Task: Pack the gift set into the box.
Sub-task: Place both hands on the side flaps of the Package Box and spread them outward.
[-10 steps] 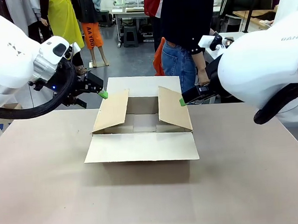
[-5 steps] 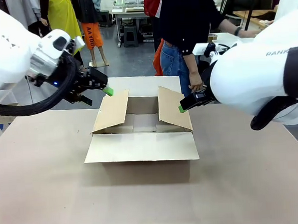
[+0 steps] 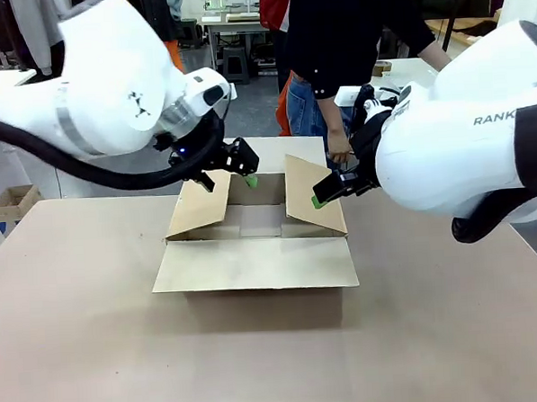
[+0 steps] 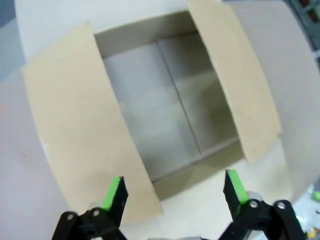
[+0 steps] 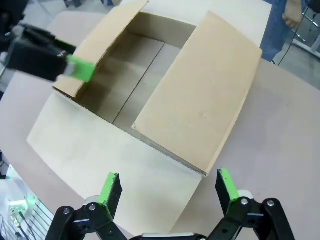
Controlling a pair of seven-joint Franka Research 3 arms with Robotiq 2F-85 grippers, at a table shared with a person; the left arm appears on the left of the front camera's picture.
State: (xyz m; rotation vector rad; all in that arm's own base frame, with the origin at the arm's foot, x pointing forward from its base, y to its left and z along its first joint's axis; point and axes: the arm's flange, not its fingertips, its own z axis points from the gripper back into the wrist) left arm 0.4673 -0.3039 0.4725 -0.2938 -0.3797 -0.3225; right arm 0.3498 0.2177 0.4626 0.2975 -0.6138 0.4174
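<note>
Even indoor light, soft shadows; wrist views blurry w/ edge distortion.

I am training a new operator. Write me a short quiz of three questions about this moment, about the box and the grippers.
1. True or false: something lies inside the box.
2. Choose one. The left gripper is: A) open, B) shut on a flap, C) shut on a strap.
3. Short answer: how many flaps of the box are folded open?

Key: 1 false; 2 A; 3 four.
</note>
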